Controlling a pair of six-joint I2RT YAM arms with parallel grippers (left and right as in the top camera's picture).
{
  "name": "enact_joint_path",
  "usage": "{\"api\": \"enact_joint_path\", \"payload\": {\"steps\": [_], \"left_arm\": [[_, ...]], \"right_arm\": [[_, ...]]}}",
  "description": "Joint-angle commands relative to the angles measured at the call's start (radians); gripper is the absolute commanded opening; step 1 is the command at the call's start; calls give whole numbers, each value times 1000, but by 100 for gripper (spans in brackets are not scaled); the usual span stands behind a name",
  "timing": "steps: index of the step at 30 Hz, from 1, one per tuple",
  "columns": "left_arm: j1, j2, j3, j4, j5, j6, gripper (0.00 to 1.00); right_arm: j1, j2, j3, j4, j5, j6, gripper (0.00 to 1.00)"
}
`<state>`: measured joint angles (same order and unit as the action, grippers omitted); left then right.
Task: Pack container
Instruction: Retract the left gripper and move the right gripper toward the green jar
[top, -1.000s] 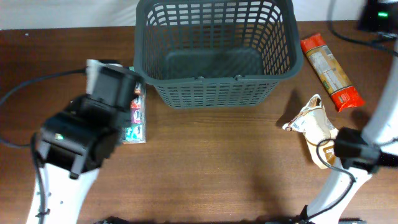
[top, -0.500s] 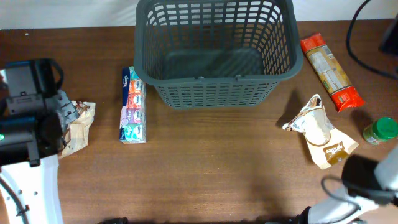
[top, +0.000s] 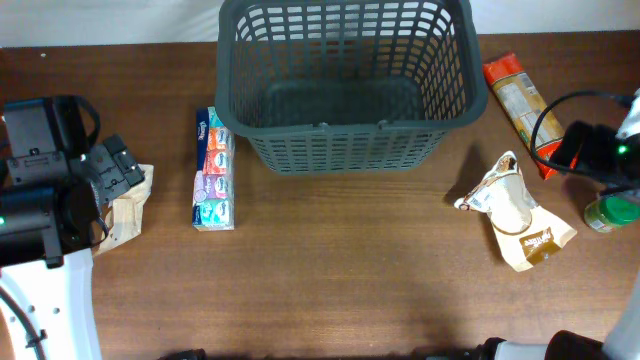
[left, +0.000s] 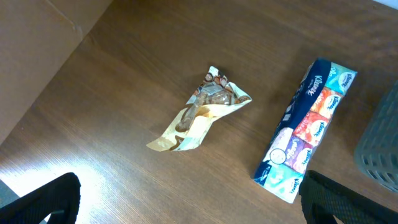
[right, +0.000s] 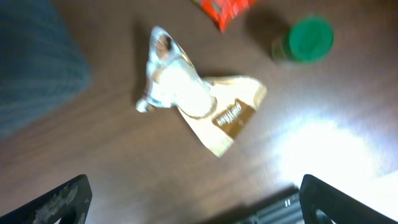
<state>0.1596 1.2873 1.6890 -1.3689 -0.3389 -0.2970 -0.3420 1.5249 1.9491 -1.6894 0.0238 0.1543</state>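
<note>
The container (top: 340, 150), a large dark grey lattice basket, stands at the back centre with nothing in it. Its wall shows at the right edge of the left wrist view (left: 380, 146) and top left of the right wrist view (right: 34, 59). My left gripper (top: 118, 166) (left: 199, 205) is open above a small tan snack bag (top: 130, 200) (left: 202, 115), with a tissue pack (top: 213, 170) (left: 305, 140) to its right. My right gripper (top: 590, 150) (right: 202, 202) is open above a white-and-tan bag (top: 515, 210) (right: 193, 102). Neither holds anything.
An orange pasta packet (top: 530, 115) (right: 224, 7) lies right of the basket. A green-lidded jar (top: 612, 213) (right: 308, 40) stands near the table's right edge. Cables run along the far right side.
Both grippers have gone from shut to wide open. The left arm swung left from over the tissue pack to over the tan snack bag. The right arm moved back toward the jar.
</note>
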Motion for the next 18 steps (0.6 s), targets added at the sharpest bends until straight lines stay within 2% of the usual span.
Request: {"api": "enact_joint_path", "payload": {"steps": [1,6,13,18], "left_arm": [[5,3,11,-1,11,-1,100],[5,3,11,-5,11,-1,100],[5,3,11,-26,11,-1,100],[5,3,11,-40,11,-1,100]], "right_arm": [[-14,14,-82,26,65,69,99],[-14,36,-182,158,63,109,99],[-14,50,-188,364,63,143,99],[-12,53,-188,345,74,88,99]]}}
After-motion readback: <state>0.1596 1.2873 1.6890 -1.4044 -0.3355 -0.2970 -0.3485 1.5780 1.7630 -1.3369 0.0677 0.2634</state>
